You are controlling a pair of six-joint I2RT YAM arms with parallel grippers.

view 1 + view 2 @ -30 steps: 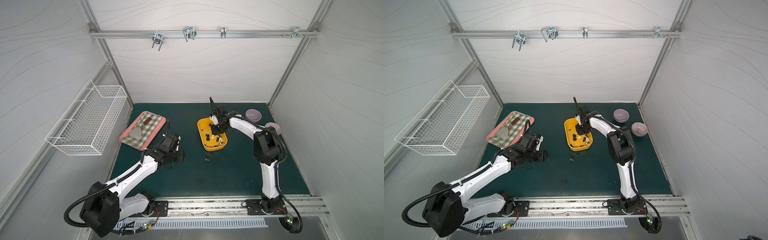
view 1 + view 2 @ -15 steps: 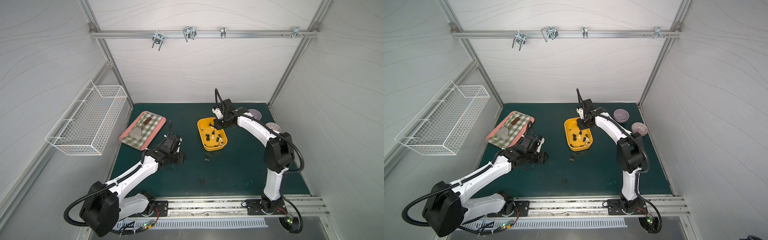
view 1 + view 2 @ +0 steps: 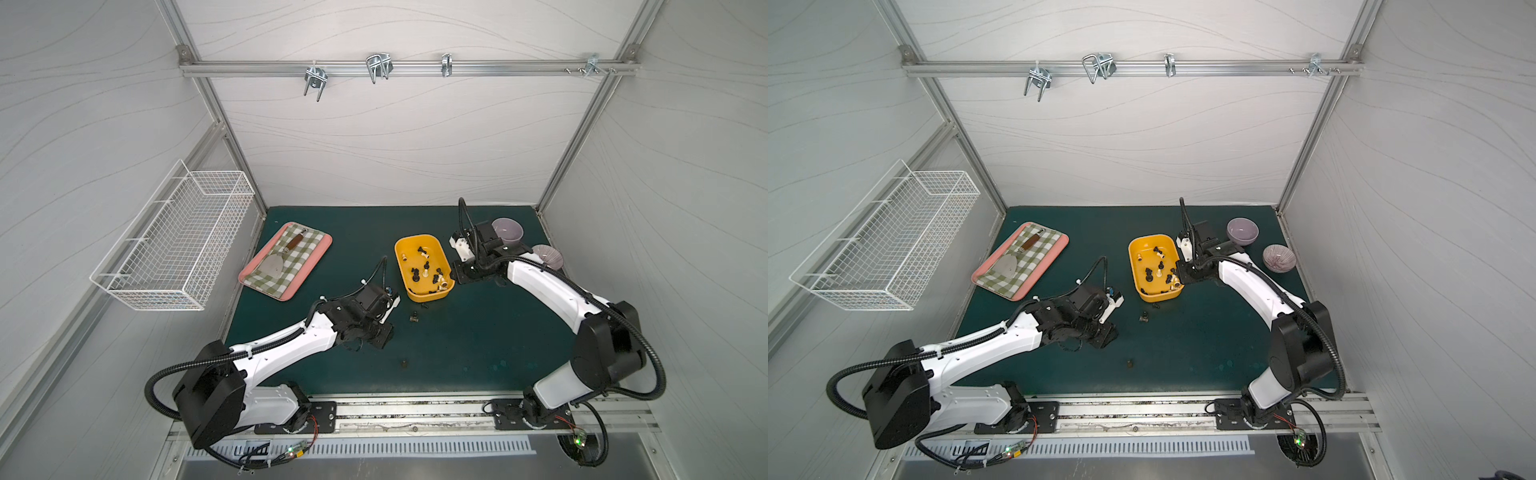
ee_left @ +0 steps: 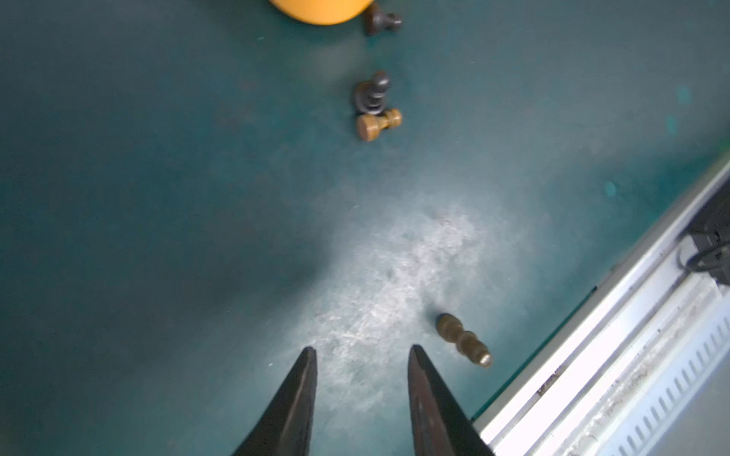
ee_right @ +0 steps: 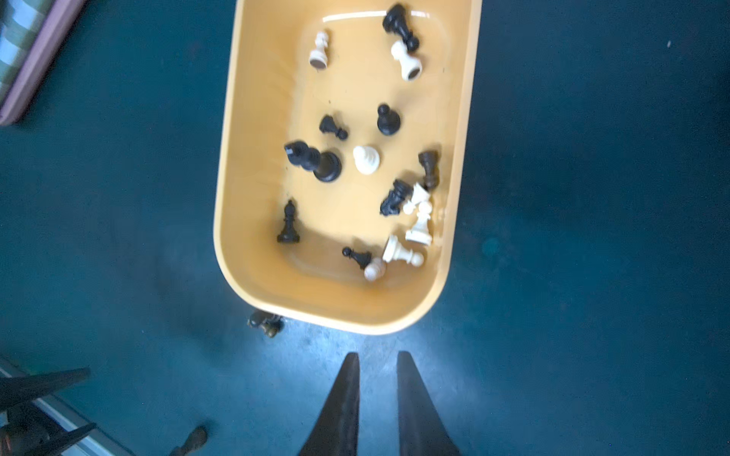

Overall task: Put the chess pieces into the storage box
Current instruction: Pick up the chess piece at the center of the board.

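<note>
Left pincer (image 4: 361, 351): spread, empty, low over the counter (image 4: 158, 237). Right pincer (image 5: 378, 355): drawn almost together, nothing pinched. Storage box (image 5: 256, 118): just ahead of the right pincer, some fifteen chess pieces (image 5: 365, 158), black and white, lying inside. Task judged mostly done. Four are left on the counter: brown piece (image 4: 464, 339) just beside the left pincer; black piece (image 4: 371, 94) and tan piece (image 4: 379, 124) together farther ahead; dark piece (image 4: 381, 19) just beside the box.
</note>
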